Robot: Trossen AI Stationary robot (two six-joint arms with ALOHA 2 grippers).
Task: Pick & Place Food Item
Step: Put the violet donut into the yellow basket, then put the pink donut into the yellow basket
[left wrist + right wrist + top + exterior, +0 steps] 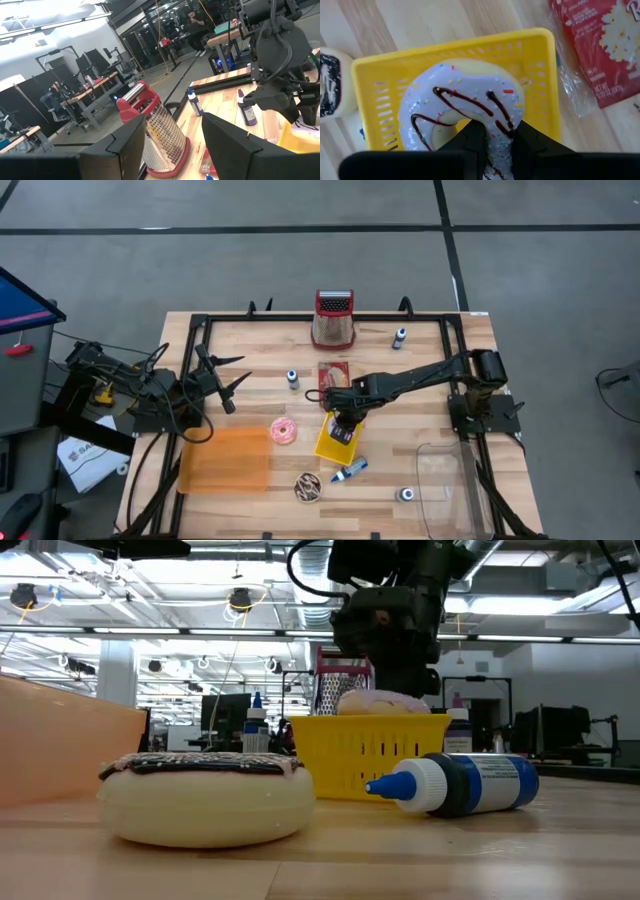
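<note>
A donut with lilac icing and dark drizzle (465, 100) sits over the yellow basket (445, 47), its top showing above the basket's rim in the low view (380, 700). My right gripper (497, 142) comes down on it from above and is shut on it; in the high view it stands over the basket (322, 445) at mid-table. Whether the donut rests on the basket's floor is hidden. My left gripper (238, 373) waits open near the table's left side, clear of everything. My right gripper pinches the donut's ring (500, 131) on one side, one finger (470, 137) in the hole and the other (530, 142) outside it. The fingers point steeply down. The donut lies icing up within the basket's walls, its top above the rim.
A pink donut (283, 430), a dark-topped donut (307, 487) and a blue bottle (349, 470) lie near the basket. A popcorn bag (335, 375) and a red grater (334, 318) stand beyond it. An orange tray (225, 460) lies front left, a clear container (445, 485) front right.
</note>
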